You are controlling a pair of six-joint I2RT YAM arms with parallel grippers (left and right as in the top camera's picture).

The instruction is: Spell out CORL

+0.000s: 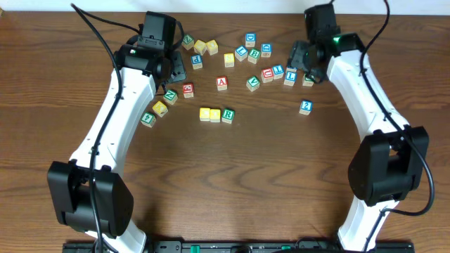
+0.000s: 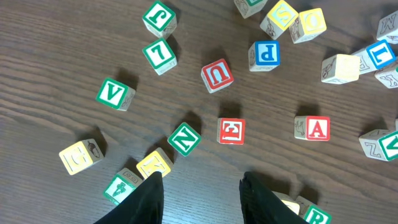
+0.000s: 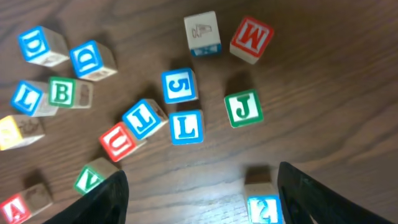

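From above, we see a dark brown wooden table point(image 1: 232, 183) with a fine lengthwise grain. Small wooden cubes with coloured faces and printed letters are scattered over its far half. 3 cubes sit in a tight row near the middle: 2 yellow blocks point(image 1: 204, 114) touching side by side, and a green R block point(image 1: 228, 115) against their right end. We cannot read the yellow letters from here. The blue L block point(image 1: 290, 76) lies in the cluster at upper right, well apart from that row. The left gripper point(image 1: 177, 70) hangs over the left scatter and the right gripper point(image 1: 301, 63) over the right cluster.

In the left wrist view, the left gripper point(image 2: 202, 180) shows 2 matte black fingers standing apart with bare wood between them and nothing held. Ahead of them lie a red E block point(image 2: 231, 131) and a green N block point(image 2: 185, 139) turned on a diagonal. The green R block point(image 2: 317, 216) peeks in at the lower right corner.

In the right wrist view, the right gripper point(image 3: 202, 174) has its fingers spread wide and holds nothing. The blue L block point(image 3: 186, 126) rests flat on the table ahead of the gap, just below a blue 5 block point(image 3: 179, 84) and near a green J block point(image 3: 244, 107). A blue 2 block point(image 3: 267, 208) lies on the wood just inside the right-hand finger; we cannot tell whether they touch.
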